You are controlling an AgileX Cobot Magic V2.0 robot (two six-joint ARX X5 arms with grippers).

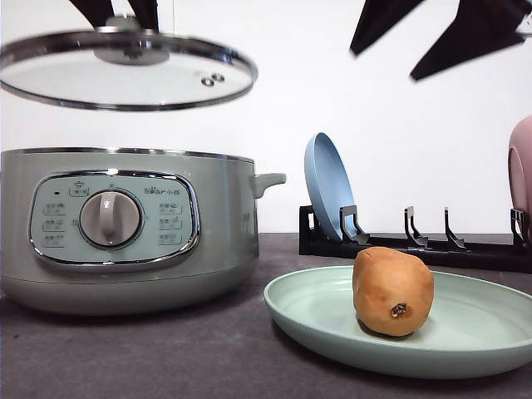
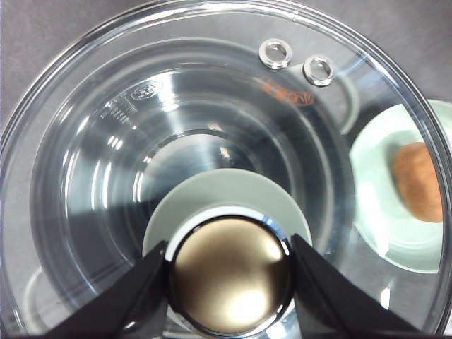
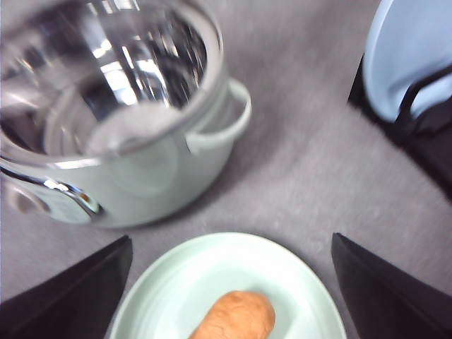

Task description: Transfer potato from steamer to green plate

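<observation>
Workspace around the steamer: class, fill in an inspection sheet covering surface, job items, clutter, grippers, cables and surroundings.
Surface: dark grey table, bare between the items.
Job's things: potato rests on the green plate; steamer stands open to the left of the plate, and its pot looks empty in the right wrist view.
Clutter: black dish rack behind the plate, holding a blue plate on edge and a pink plate at the right edge.
Grippers: left gripper is shut on the knob of the glass lid, held above the steamer; right gripper is open above the potato.
Cables: nothing seen.
Surroundings: plain white wall.
</observation>
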